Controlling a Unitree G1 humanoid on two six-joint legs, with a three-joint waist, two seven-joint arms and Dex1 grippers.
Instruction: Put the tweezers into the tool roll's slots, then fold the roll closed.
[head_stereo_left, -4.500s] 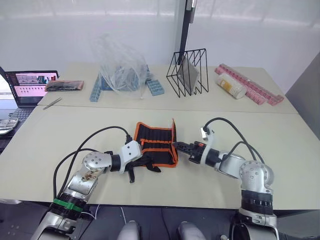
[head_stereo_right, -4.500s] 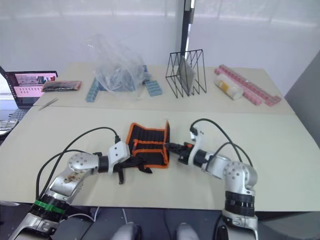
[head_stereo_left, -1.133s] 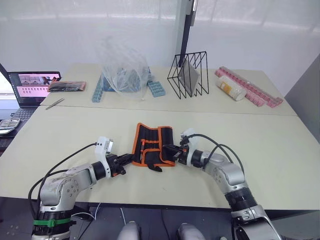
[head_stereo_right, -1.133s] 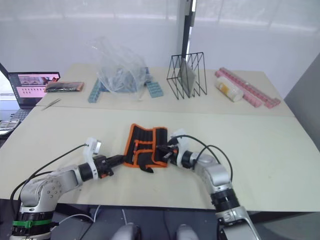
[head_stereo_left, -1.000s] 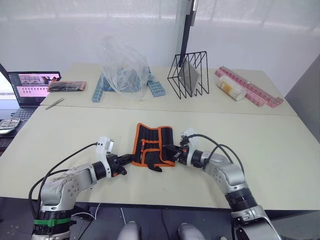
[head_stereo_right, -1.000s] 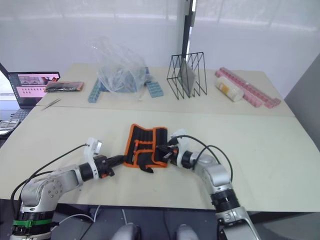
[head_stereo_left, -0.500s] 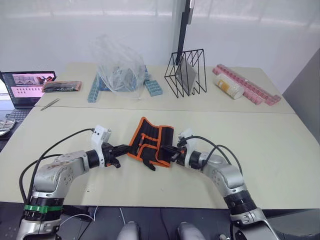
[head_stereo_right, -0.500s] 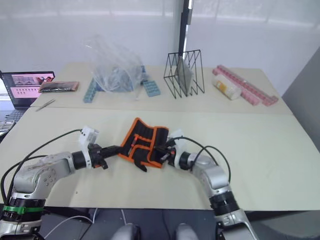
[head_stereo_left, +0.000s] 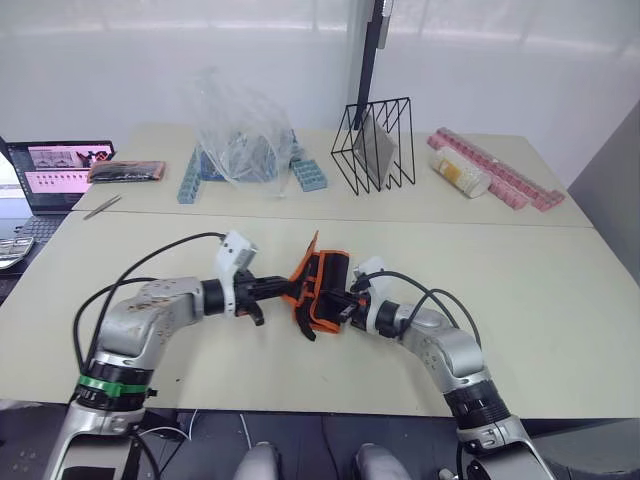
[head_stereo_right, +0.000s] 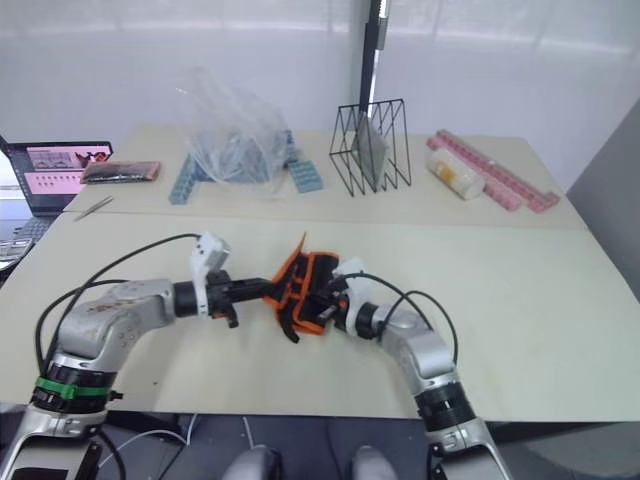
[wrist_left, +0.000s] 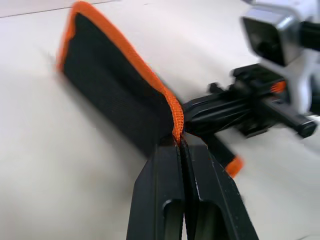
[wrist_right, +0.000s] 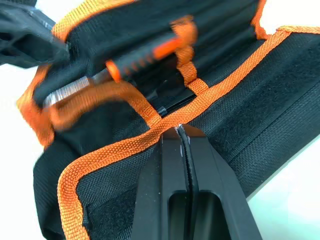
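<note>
Between both arms, the tool roll (head_stereo_left: 322, 290) lies half-folded on the table, left claw pinching its orange edging and right claw pressing it down.

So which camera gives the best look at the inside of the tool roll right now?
The right wrist view: the tool roll is seen up close, its inner face with orange strips and strap in plain sight. The left wrist view shows just its black outer flap with orange edging. The head views show it small and half folded between the left pincer and right pincer.

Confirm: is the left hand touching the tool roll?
Touching. The left wrist view shows the left hand shut on the orange edge of the tool roll, with no gap.
</note>
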